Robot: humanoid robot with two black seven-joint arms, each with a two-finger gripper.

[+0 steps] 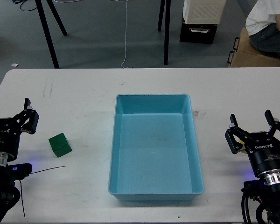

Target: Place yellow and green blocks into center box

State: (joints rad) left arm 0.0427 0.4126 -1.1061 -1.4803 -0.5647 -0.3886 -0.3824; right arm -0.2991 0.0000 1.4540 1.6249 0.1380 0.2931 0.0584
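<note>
Your left arm is coming in at the lower left corner, and its end effector (pixel 19 116) is raised well above the worktop (pixel 74 88) with its two fingers standing apart and nothing between them. Your right arm is rising from the lower right corner; its end effector (pixel 256 127) is pointing away from you, fingers spread wide and holding nothing.

The green block (pixel 59 144) is resting on the worktop just right of your left end effector, turned a little askew, apart from the fingers and well left of the tray. You are seeing only bits of the yellow block, mostly hidden behind your right end effector. The light blue tray (pixel 115 154) is lying in the middle of the worktop between your two arms, its long side running away from you, and its floor is showing only faint scuffs.

The worktop is white with a few dark smudges. Beyond its far edge you are looking at a grey floor, black stand legs (pixel 47 32), a thin white cable (pixel 126 32), a cardboard box (pixel 252 53) and a seated person (pixel 270 23) at the upper right.
</note>
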